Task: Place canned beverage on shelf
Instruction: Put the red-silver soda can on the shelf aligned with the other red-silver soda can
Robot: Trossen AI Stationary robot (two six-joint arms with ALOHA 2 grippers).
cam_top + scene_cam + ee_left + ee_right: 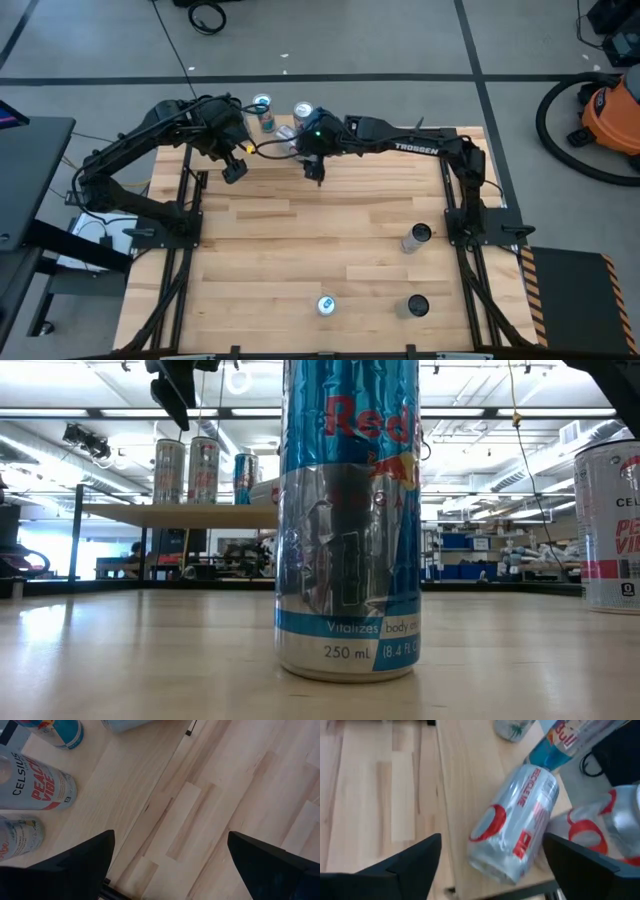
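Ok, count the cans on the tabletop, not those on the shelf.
3: a can beside the right arm's base, a Red Bull can mid-front, a dark-topped can front right. The arms may hide others.

Pale planked wood bench. Paler wood shelf edged with black rods. Silver can with red ring and red lettering. Blue-and-silver can with red lettering, blue band at the base. White can with black and red lettering. Black gripper fingers.
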